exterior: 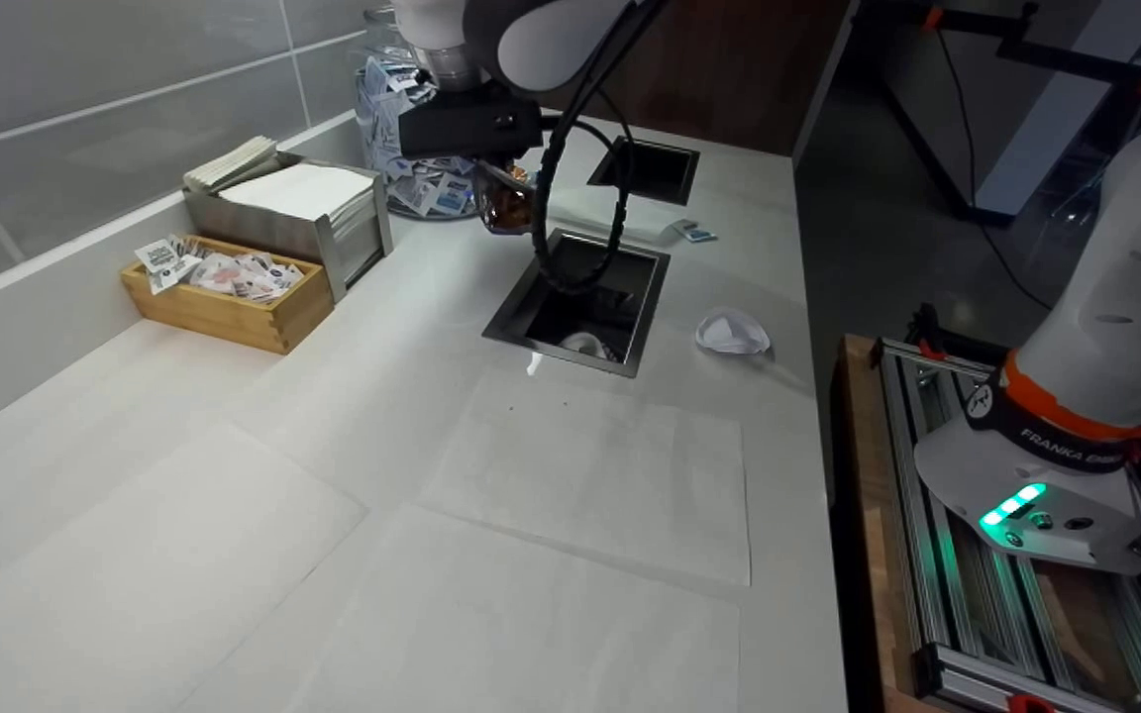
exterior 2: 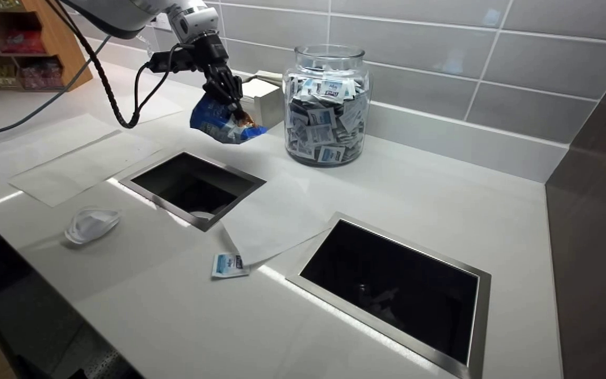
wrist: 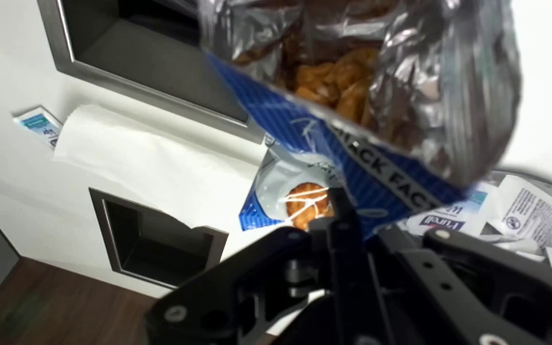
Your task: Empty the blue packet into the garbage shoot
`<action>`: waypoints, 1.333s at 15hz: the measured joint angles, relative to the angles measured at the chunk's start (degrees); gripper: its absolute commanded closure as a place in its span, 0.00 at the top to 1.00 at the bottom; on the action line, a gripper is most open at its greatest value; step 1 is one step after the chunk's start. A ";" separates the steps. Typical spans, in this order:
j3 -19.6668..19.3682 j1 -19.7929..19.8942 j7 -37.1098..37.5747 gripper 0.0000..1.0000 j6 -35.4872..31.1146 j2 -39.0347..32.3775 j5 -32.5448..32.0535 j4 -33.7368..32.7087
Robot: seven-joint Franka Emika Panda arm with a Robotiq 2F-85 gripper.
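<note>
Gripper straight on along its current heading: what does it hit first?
Past the packet pinched in the gripper, probably the counter between the nearer hole and the jar; depth is unclear, so possibly the paper instead.

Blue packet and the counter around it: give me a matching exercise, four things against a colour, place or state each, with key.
Things
1. blue packet
2. glass jar
3. paper wad
4. wooden box

Match
A. white, near the edge of the counter
B. light brown, beside the steel holder
C. held by the jaws, mouth open
D. see-through, sachets inside

Pairs: 1-C, 2-D, 3-A, 4-B
</note>
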State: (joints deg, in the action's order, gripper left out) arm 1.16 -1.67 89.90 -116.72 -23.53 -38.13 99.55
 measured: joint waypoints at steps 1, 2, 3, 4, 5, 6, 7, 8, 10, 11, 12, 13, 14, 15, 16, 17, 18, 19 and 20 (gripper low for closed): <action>-0.30 0.00 -0.98 0.00 -0.65 -0.18 1.50 -0.01; -0.63 0.02 -2.05 0.00 -1.43 -0.37 3.16 -0.02; -0.99 0.01 -2.88 0.00 -2.51 -0.54 4.49 -0.04; -1.41 -0.01 -3.45 0.00 -3.51 -0.74 5.50 -0.11; -1.85 -0.07 -3.76 0.06 -4.12 -0.94 6.26 -0.24; -2.30 -0.13 -3.98 0.27 -4.71 -1.14 6.98 -0.33; -2.67 -0.16 -4.26 0.32 -5.05 -1.34 7.68 -0.42; -3.01 -0.20 -4.64 0.40 -5.31 -1.56 8.33 -0.52; -3.54 -0.24 -5.22 0.56 -5.63 -1.89 9.28 -0.58; -3.84 -0.32 -5.40 0.62 -5.69 -1.96 9.60 -0.61; -4.09 -0.40 -5.53 0.69 -5.70 -1.99 9.82 -0.63; -4.28 -0.46 -5.59 0.78 -5.71 -2.00 9.95 -0.66; -4.44 -0.51 -5.64 0.85 -5.71 -2.00 10.08 -0.69; -4.53 -0.58 -5.95 0.93 -5.71 -1.98 10.27 -0.71; -4.54 -0.67 -6.60 0.99 -5.71 -1.89 10.40 -0.71; -4.47 -0.77 -8.12 1.00 -5.71 -1.63 10.90 -0.60; -4.36 -0.87 -10.28 1.00 -5.83 -1.16 11.64 -0.35; -4.23 -0.94 -12.44 1.00 -6.17 -0.43 12.12 0.10; -4.22 -1.07 -14.21 1.00 -6.68 0.52 12.17 0.76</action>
State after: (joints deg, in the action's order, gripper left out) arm -3.06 -2.74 75.69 -123.40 -23.01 -25.96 100.31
